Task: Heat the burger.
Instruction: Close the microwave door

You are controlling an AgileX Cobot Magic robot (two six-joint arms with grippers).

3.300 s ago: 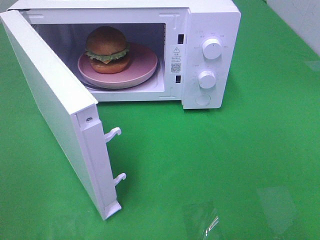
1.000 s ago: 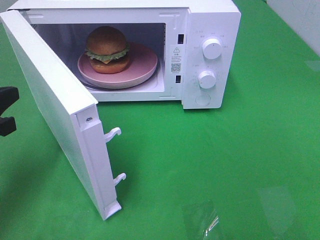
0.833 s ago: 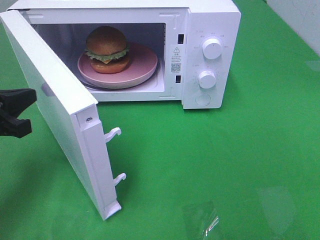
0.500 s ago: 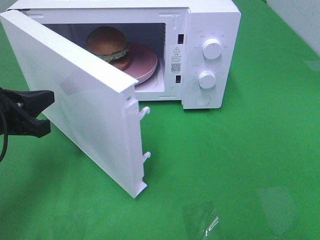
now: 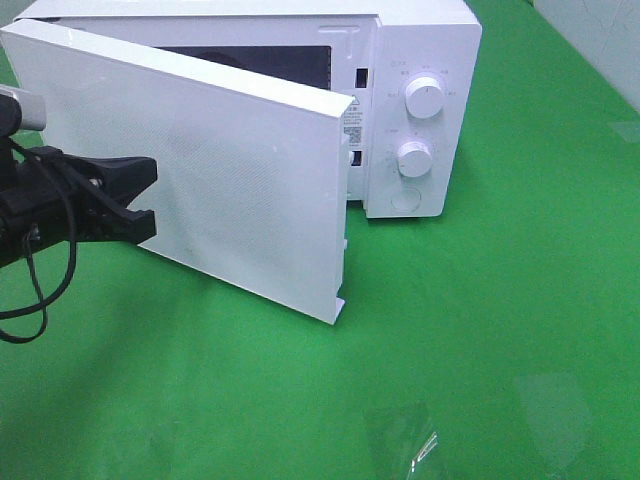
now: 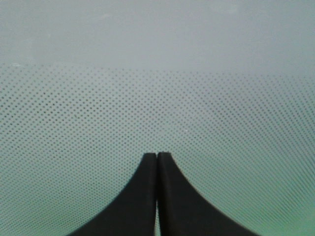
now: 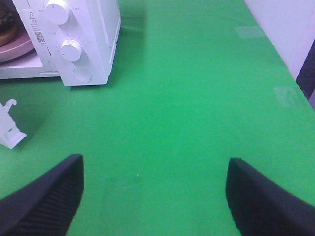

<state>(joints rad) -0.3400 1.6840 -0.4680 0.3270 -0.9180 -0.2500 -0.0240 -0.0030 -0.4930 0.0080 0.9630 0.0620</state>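
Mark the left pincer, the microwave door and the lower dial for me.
left pincer [image 6: 157, 156], left wrist view, where its shut fingertips meet.
microwave door [image 5: 250, 190], exterior high view, middle of its white outer face.
lower dial [image 5: 413, 158], exterior high view, centre of the knob.

A white microwave [image 5: 420, 40] stands by the far edge of the green desk [image 5: 500, 330]. Its door [image 5: 230, 170], hinged on the left, stands ajar and covers most of the opening. On the panel, an upper knob [image 5: 425, 98] and a lower knob [image 5: 413, 158] sit above a round button [image 5: 405, 199]. A pink plate [image 7: 15, 49] lies inside the microwave. A clear plastic scrap [image 5: 405, 440] lies by the desk's near edge.
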